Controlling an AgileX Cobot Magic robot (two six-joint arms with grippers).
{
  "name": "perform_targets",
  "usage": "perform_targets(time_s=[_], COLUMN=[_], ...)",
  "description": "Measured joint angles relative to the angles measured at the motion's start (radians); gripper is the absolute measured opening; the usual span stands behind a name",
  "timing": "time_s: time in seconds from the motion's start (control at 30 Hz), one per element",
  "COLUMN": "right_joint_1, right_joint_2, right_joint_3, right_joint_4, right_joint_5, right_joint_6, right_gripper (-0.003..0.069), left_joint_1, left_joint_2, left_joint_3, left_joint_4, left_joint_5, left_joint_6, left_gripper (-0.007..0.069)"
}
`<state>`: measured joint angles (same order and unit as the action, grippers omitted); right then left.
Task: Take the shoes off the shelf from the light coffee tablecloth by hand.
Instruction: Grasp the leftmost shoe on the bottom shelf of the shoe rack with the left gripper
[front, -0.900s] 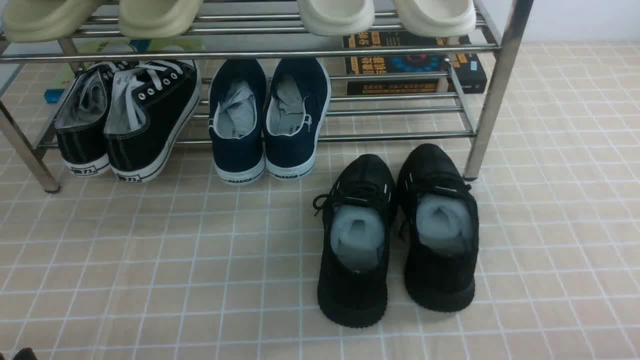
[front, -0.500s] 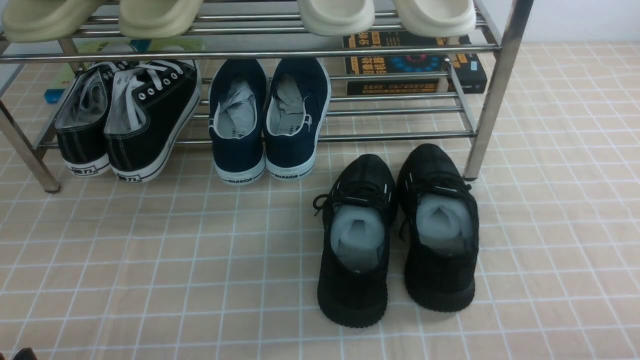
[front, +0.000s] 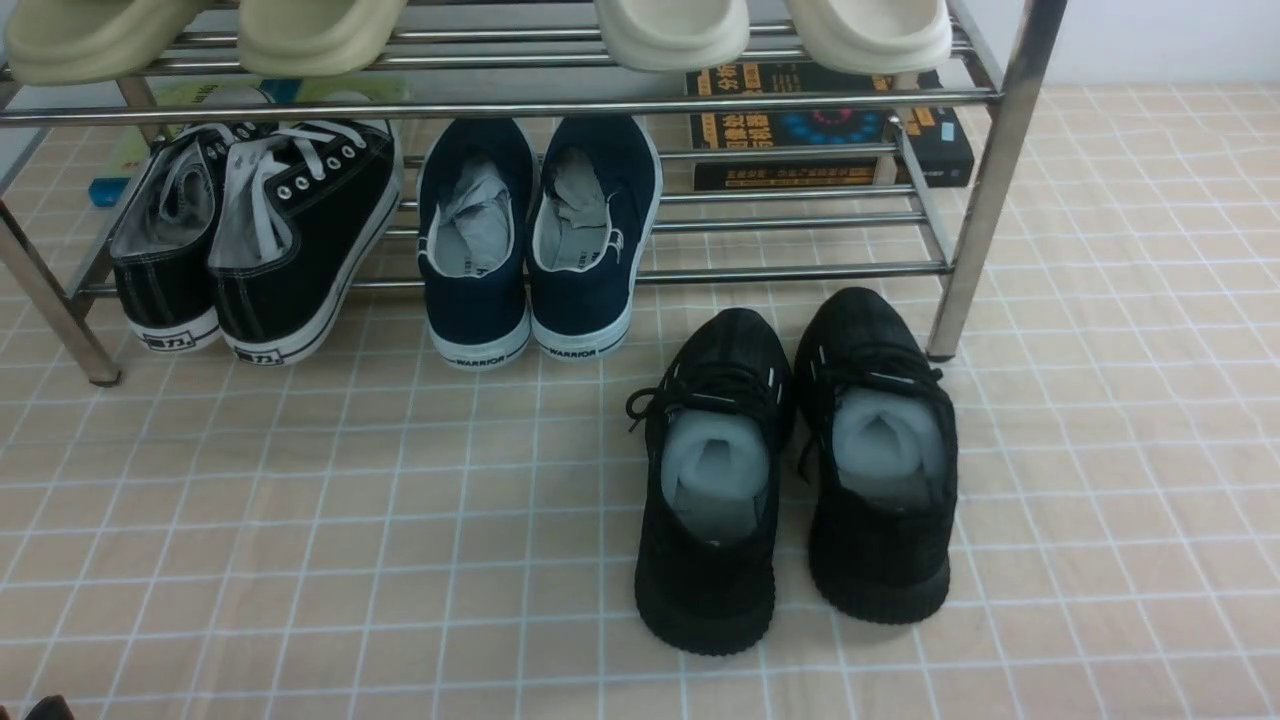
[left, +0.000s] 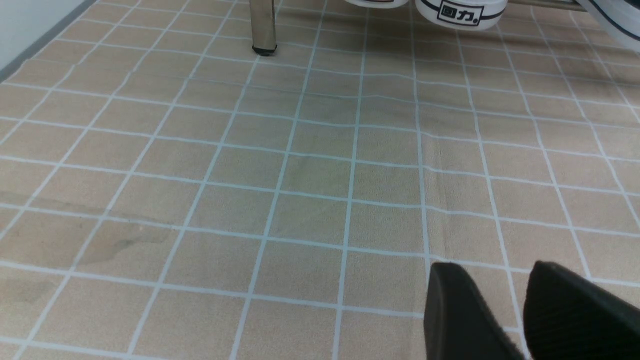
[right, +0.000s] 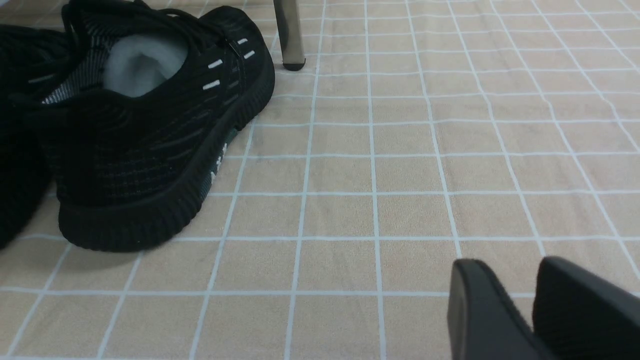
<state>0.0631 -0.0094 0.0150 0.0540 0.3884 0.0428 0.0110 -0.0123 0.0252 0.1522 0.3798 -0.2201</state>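
Light coffee tablecloth (front: 300, 560) with thin white grid lines spreads over the floor of the scene, and the metal shelf (front: 790, 272) stands on it. On the low tier, at the robot's left side, is the task's pair: the black canvas shoes (front: 300, 215) with white laces. Their heels point to the robot and hang out past the front bar; the toes go back into the shelf. The long axis runs mostly forward, with the toes turned somewhat to the right. Just beside them, to the right, are the navy slip-ons (front: 590, 220).

The left gripper (left: 495, 272) seems the nearer tool. From it, I judge, the shoes lie forward and a little to the right, so the coming reach should go along their length, from the heel side. Its fingers are parted by a moderate gap, with nothing between them. The right gripper (right: 512, 267) has its fingertips a little apart, also without any object, and it is on the far side, near the all-black pair (right: 140, 150).
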Motion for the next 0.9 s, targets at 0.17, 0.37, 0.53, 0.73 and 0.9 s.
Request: perform_targets(time_s=[0.17, 0.37, 0.53, 0.73, 0.9], right_joint_1=[0.000, 0.000, 0.000, 0.000, 0.000], right_joint_2=[0.000, 0.000, 0.000, 0.000, 0.000], right_joint_3=[0.000, 0.000, 0.000, 0.000, 0.000], right_joint_4=[0.000, 0.000, 0.000, 0.000, 0.000], right_joint_5=[0.000, 0.000, 0.000, 0.000, 0.000], right_joint_6=[0.000, 0.000, 0.000, 0.000, 0.000], right_gripper=[0.0199, 0.0206, 0.0215, 0.0225, 0.0228], left_joint_1=[0.000, 0.000, 0.000, 0.000, 0.000], left_joint_2=[0.000, 0.000, 0.000, 0.000, 0.000], left_joint_3=[0.000, 0.000, 0.000, 0.000, 0.001], left_joint_4=[0.000, 0.000, -0.045, -0.337, -0.482], left_joint_5=[0.000, 0.000, -0.001, -0.004, -0.002], left_joint_6=[0.000, 0.000, -0.045, -0.296, -0.446], left_gripper=[0.0239, 0.0239, 0.0239, 0.0239, 0.0239])
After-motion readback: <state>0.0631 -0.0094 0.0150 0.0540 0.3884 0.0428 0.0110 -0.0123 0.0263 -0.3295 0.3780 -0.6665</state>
